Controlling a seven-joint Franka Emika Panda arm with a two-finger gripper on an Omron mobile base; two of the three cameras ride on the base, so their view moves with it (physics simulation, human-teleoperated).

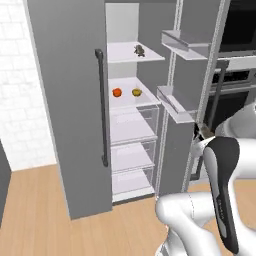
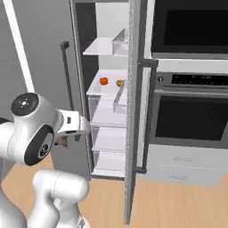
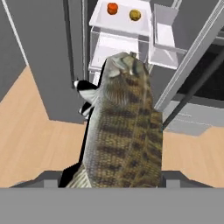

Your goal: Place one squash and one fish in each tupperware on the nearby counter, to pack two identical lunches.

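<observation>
Hand view: pincer (image 3: 120, 177) grips the fish (image 3: 122, 127) lengthwise, head toward the open fridge (image 3: 118, 30).

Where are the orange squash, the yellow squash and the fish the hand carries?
orange squash (image 1: 117, 92): left base view, middle of its round body.
yellow squash (image 1: 136, 92): left base view, its middle.
fish (image 3: 124, 131): hand view, its scaly side.
</observation>
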